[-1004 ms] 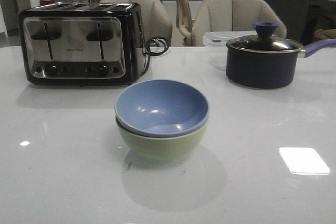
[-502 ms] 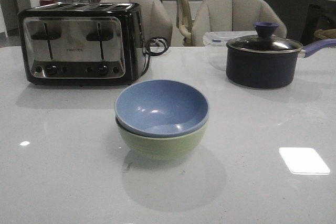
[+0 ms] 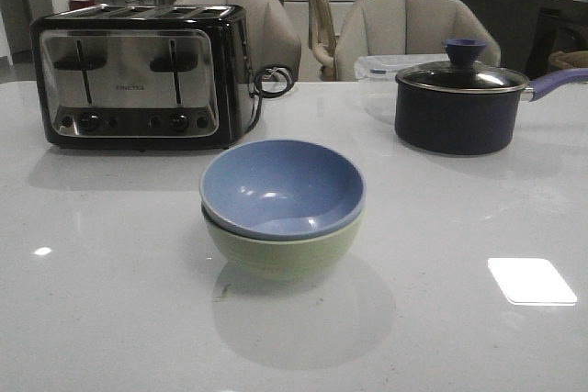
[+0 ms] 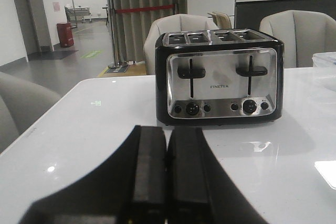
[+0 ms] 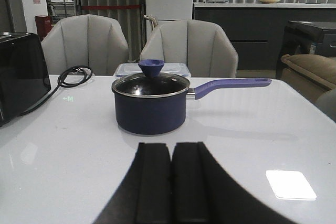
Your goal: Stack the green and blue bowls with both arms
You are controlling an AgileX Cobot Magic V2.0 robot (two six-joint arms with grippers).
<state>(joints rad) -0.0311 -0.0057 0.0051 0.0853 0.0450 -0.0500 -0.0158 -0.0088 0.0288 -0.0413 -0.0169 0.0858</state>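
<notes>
Sitting nested mid-surface, nearer the front edge, the blue bowl (image 3: 282,185) is resting inside the green bowl (image 3: 283,251), so the stacking is looking finished. Both arms are hanging clear of it, left fingers (image 4: 149,174) and right fingers (image 5: 155,182) pressed together, empty. Toaster (image 3: 140,73) and saucepan (image 3: 457,106) are standing by the far edge.

Matt bowls on a glossy table

A smooth matt finish is shown by the blue bowl (image 3: 282,186) and green bowl (image 3: 283,254); the white table (image 3: 110,300) is glossy — light is mirrored — and polished metal fronts the toaster (image 3: 138,75).
</notes>
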